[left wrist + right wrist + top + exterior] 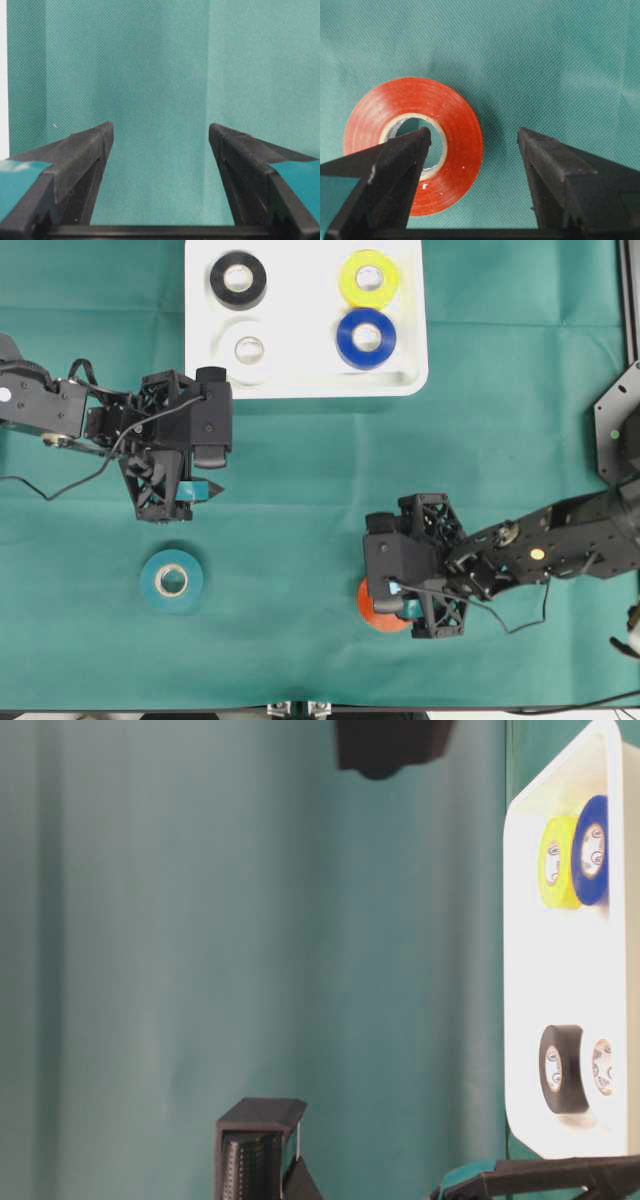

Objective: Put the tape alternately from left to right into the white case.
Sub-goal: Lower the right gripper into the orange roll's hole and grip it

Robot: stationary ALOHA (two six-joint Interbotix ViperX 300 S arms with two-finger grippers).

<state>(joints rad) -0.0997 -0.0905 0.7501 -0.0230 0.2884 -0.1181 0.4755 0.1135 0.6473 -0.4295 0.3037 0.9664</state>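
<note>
- The white case [305,380] lies at the far edge of the green worktop [300,500] and serves as the landmark here.
- Inside the case lie four rolls: black tape [238,279] and white tape [248,348] on its left side, yellow tape [369,278] and blue tape [366,337] on its right.
- The teal tape [171,581] lies flat on the worktop, well in front of the case's left end.
- The orange-red tape [415,142] lies flat in front of the case's right end.
- The left hand [205,468] hovers just in front of the case's left corner, released and empty.
- The right hand [472,145] is spread wide over the orange-red tape, one finger [402,155] above its core, gripping nothing.
</note>
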